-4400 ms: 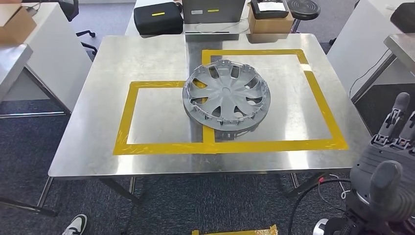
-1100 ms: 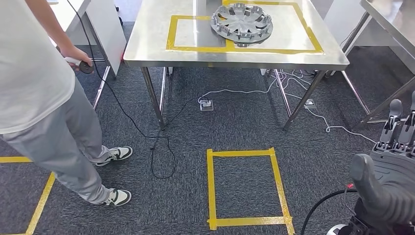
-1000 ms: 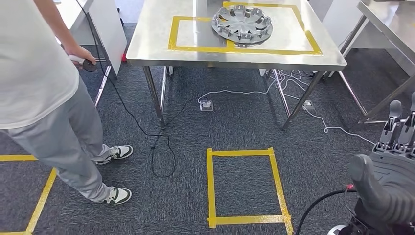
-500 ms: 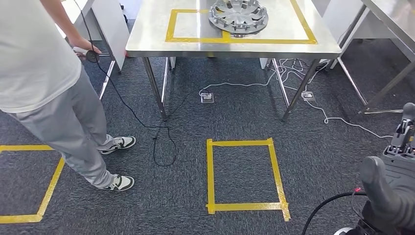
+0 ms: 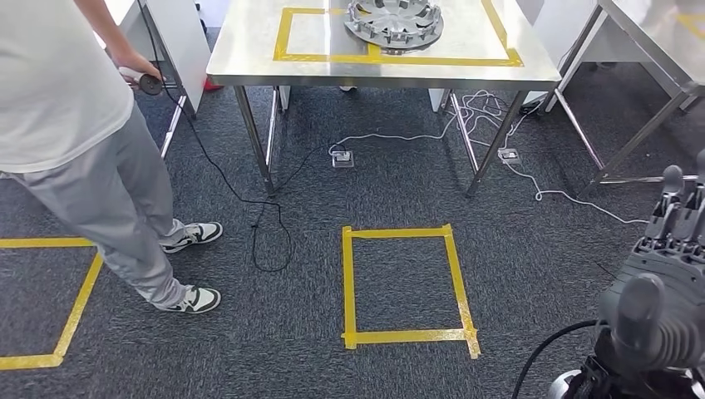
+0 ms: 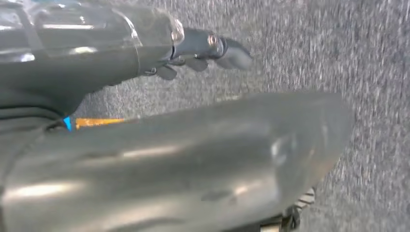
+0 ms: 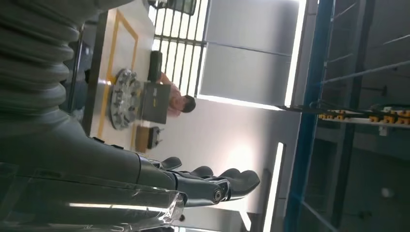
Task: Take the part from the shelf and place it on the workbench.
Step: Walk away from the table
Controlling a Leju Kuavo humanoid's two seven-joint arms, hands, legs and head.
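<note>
The part, a grey hubcap (image 5: 392, 21), lies on the steel workbench (image 5: 249, 50), across the yellow tape outlines at the picture's top edge. In the right wrist view the hubcap (image 7: 118, 99) is small and far off on the same table. My right hand (image 5: 665, 266) hangs at the lower right over the carpet, well back from the workbench. Its fingers are straight and hold nothing. The right hand (image 7: 203, 186) is just as bare in its own wrist view. My left hand (image 6: 203, 46) hangs over grey carpet with its fingers apart and nothing in them.
A person (image 5: 75, 125) stands at the left by the workbench's corner, holding a small black device (image 5: 150, 83) on a cable. Cables and floor sockets (image 5: 399, 137) lie under the table. A yellow tape square (image 5: 349, 283) marks the carpet ahead. A second steel table (image 5: 657, 41) stands at the right.
The whole view has shifted: the camera has backed away from the workbench and turned a little. The hubcap stays on the table, and my right hand stays empty.
</note>
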